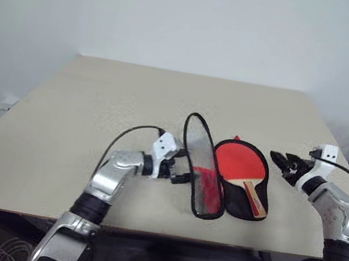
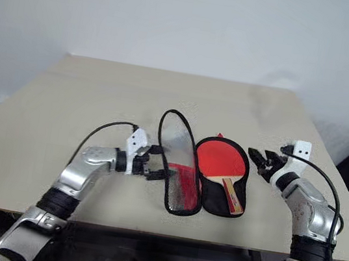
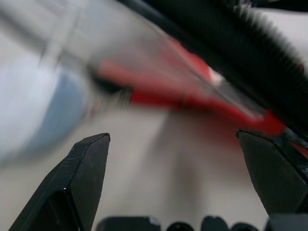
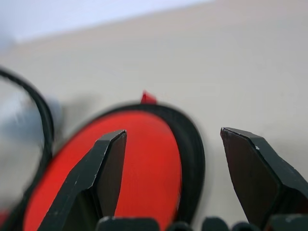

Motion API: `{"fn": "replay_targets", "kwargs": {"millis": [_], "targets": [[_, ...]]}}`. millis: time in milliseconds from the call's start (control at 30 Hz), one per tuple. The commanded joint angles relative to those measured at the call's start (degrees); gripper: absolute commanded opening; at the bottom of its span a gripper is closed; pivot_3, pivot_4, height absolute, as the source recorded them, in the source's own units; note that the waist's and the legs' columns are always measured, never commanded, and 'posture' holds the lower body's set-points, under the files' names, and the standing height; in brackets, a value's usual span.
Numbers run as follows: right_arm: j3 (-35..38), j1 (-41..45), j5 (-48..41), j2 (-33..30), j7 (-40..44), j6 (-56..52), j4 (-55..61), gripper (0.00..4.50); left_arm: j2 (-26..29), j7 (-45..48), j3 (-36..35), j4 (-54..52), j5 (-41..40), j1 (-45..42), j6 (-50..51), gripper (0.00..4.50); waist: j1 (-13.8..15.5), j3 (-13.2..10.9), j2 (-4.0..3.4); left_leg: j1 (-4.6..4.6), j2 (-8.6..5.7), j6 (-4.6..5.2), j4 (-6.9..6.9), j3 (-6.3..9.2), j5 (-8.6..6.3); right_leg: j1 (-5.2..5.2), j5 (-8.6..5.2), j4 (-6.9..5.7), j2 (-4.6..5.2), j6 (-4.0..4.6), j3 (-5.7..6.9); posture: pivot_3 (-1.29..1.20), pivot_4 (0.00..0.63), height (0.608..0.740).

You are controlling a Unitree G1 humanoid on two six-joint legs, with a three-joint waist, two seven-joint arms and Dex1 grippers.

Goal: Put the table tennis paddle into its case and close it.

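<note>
Already the table tennis paddle [image 2: 220, 165] lies in the open case [image 2: 186, 165], just left of the right gripper [image 2: 262, 160], whose fingers gape with nothing between them. Beyond the left gripper [image 2: 155, 168], wide and empty at the raised lid, a careless push could probably fold that flap crooked or shove the case along the table [image 2: 101, 93], jamming the zip.

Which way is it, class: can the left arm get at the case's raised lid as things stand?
Probably yes. The left gripper is open right beside the upright lid of the case, nothing between them; the paddle lies behind it.
</note>
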State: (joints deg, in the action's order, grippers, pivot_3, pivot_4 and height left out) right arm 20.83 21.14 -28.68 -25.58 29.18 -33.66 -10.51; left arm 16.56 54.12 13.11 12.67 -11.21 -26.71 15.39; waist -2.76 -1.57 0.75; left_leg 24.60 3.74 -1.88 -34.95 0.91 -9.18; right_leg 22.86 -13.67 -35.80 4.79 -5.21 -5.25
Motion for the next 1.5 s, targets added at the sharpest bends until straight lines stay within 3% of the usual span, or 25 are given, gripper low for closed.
{"fn": "replay_targets", "kwargs": {"millis": [33,367,567,700,1067,1267,1500], "targets": [[3.46,1.89,-2.73,0.56,-2.28,0.73,2.2,3.38,-2.18,-1.83,1.29,-2.11,0.74,-1.4,-0.45,4.5,-0.11,0.0,-0.01,-0.01,0.0,0.01,0.02,0.0,0.01,0.01,0.0,0.0,-0.01,0.0,-0.01,0.0,0.0,0.74],[7.99,3.95,-6.26,4.66,-8.42,3.68,3.31,3.38,-13.11,-16.38,2.75,10.25,7.63,-8.02,-1.41,4.5,-0.01,-0.04,-0.11,0.01,-0.06,0.07,-0.08,0.04,-0.01,-0.04,-0.01,0.01,-0.02,-0.02,-0.07,0.0,0.0,0.74],[9.54,4.07,-8.05,5.71,-10.51,5.16,3.92,3.38,-15.84,-18.28,3.16,13.47,8.3,-9.29,-1.33,4.5,-0.2,-0.08,-0.21,0.0,-0.07,0.1,-0.03,0.04,-0.03,-0.02,-0.04,0.01,-0.03,-0.06,-0.11,0.0,0.0,0.74],[8.91,4.15,-8.13,6.86,-12.27,4.55,3.87,3.38,-15.34,-15.16,2.11,10.95,5.49,-9.62,7.21,4.5,-0.19,-0.2,-0.41,0.0,-0.07,0.1,-0.04,0.03,-0.03,-0.01,-0.04,0.0,-0.04,-0.06,-0.13,0.0,0.0,0.74],[-7.81,-3.12,0.46,3.34,-4.06,2.46,5.92,3.38,-11.73,-12.63,-0.78,1.0,-2.02,-9.75,33.74,4.5,-0.18,-0.36,-0.64,0.02,-0.1,0.09,-0.09,0.06,-0.04,-0.03,-0.04,-0.01,-0.04,-0.07,-0.15,0.0,0.0,0.74],[-7.47,-1.79,2.8,3.07,-5.37,3.33,3.06,3.38,-15.94,-13.95,-4.55,2.93,-7.75,-12.6,43.96,4.5,-0.18,-0.41,-0.56,0.02,-0.13,0.09,-0.1,0.09,-0.04,-0.05,-0.05,0.0,-0.04,-0.08,-0.15,0.0,0.0,0.74],[-7.58,-1.7,3.94,3.14,-5.17,3.6,3.06,3.38,-21.21,-18.09,-6.87,8.97,-9.5,-16.35,49.2,4.5,-0.23,-0.42,-0.53,0.0,-0.13,0.1,-0.09,0.1,-0.03,-0.03,-0.05,0.0,-0.05,-0.09,-0.15,0.0,0.0,0.74]]}}
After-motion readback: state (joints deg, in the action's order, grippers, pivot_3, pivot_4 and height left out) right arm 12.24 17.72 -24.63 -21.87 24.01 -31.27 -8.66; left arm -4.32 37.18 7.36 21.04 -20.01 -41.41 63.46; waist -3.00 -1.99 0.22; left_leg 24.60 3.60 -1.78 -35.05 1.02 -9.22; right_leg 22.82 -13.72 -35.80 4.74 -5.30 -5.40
